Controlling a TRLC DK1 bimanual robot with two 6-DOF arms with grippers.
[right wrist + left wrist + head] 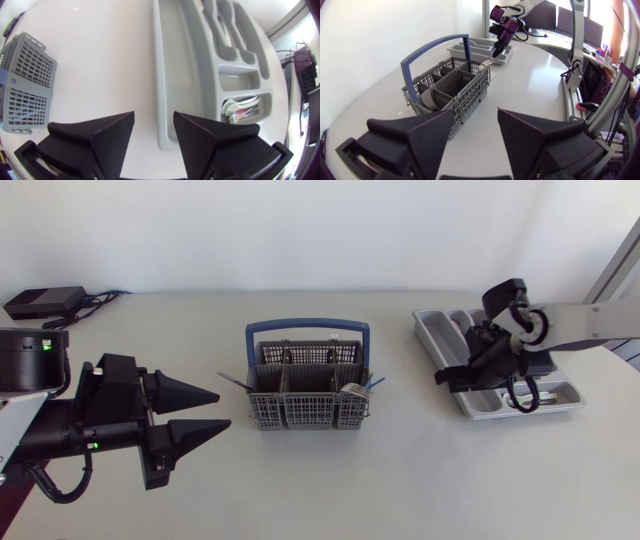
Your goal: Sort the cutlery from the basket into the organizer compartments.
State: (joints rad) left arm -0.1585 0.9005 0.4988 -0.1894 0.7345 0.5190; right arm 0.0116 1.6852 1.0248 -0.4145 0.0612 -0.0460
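1. Left tool [224, 409]: fingers spread wide, holding nothing, tips aimed at the basket [300, 412] near ahead.
2. The basket stands mid-bench [400, 480], cutlery [355, 388] inside.
3. Right tool [153, 115]: open, empty, above the organizer [159, 75] long edge compartment.

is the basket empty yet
Not empty: cutlery shows in the end compartment of the basket nearest the organizer, and the left wrist view shows a fork sticking out of that end.
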